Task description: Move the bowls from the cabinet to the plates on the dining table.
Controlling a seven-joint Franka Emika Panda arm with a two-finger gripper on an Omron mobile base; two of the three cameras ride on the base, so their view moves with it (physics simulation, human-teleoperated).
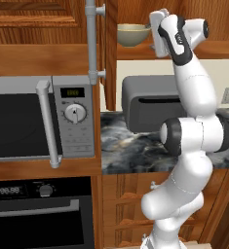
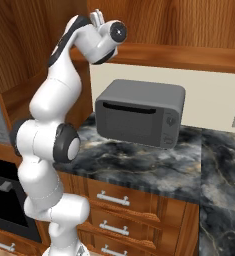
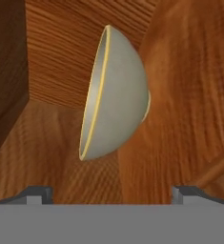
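One bowl (image 1: 133,34), grey-olive with a pale yellow rim, stands upright on the wooden shelf of the open cabinet (image 1: 135,50). My gripper (image 1: 154,33) is raised to shelf height just right of the bowl, a short gap away from it. In the hand view, which is rolled sideways, the bowl (image 3: 116,95) lies straight ahead and between the lines of the two widely spread fingertips (image 3: 37,193). The gripper (image 3: 111,194) is open and holds nothing. From the right base view the hand (image 2: 97,18) reaches up into the cabinet. The plates and the dining table are out of view.
The cabinet door (image 1: 108,53) stands open edge-on, its silver bar handle (image 1: 91,39) left of the bowl. Below are a grey toaster oven (image 2: 139,112) on a marbled counter (image 1: 130,151), a microwave (image 1: 38,119), an oven (image 1: 38,209) and wooden drawers (image 2: 119,200).
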